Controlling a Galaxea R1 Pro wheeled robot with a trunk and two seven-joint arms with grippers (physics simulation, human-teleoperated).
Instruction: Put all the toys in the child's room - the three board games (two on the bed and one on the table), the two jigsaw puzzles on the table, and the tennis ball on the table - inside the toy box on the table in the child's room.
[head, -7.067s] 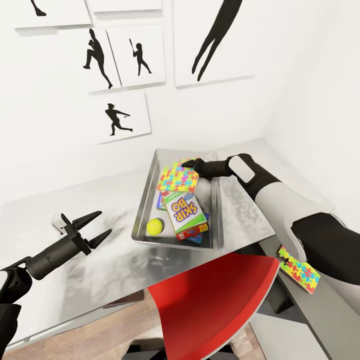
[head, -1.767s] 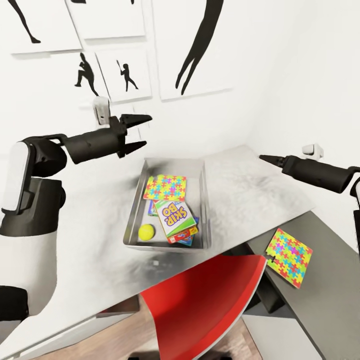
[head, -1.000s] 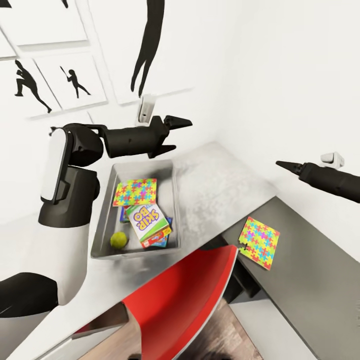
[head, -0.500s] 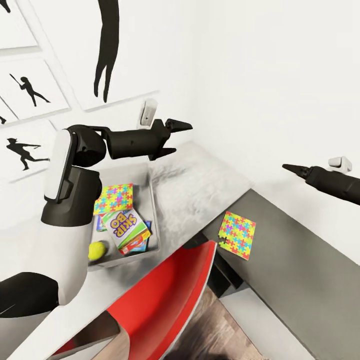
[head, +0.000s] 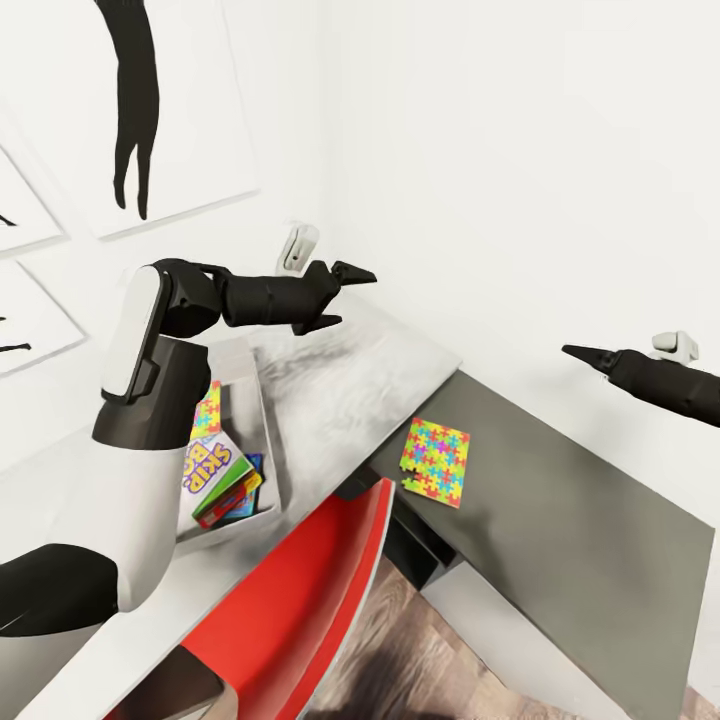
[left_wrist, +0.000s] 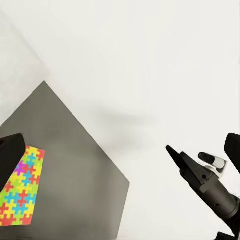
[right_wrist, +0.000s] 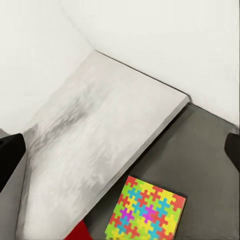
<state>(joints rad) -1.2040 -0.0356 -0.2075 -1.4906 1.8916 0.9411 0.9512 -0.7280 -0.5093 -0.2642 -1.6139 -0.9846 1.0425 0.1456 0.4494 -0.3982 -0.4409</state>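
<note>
Head view: the toy box (head: 262, 455) sits on the pale upper bench (head: 330, 380) and already holds a board game (head: 212, 472) and one jigsaw puzzle (head: 208, 412); the left arm hides much of the box, so the remaining contents cannot be confirmed. One jigsaw puzzle (head: 434, 461) lies outside, flat on the lower dark bench section (head: 560, 520), near the step between levels; judged as the item left to move. The left hand (head: 345, 294) hangs released above the upper bench, well apart from this puzzle. The right hand (head: 582, 354) hangs above the dark section, empty; whether it is open cannot be told.

Left wrist view: the puzzle (left_wrist: 20, 186) lies on the dark section; the right hand (left_wrist: 176, 156) shows beyond.

Right wrist view: the puzzle (right_wrist: 145, 210) lies below, near the step, untouched.
</note>
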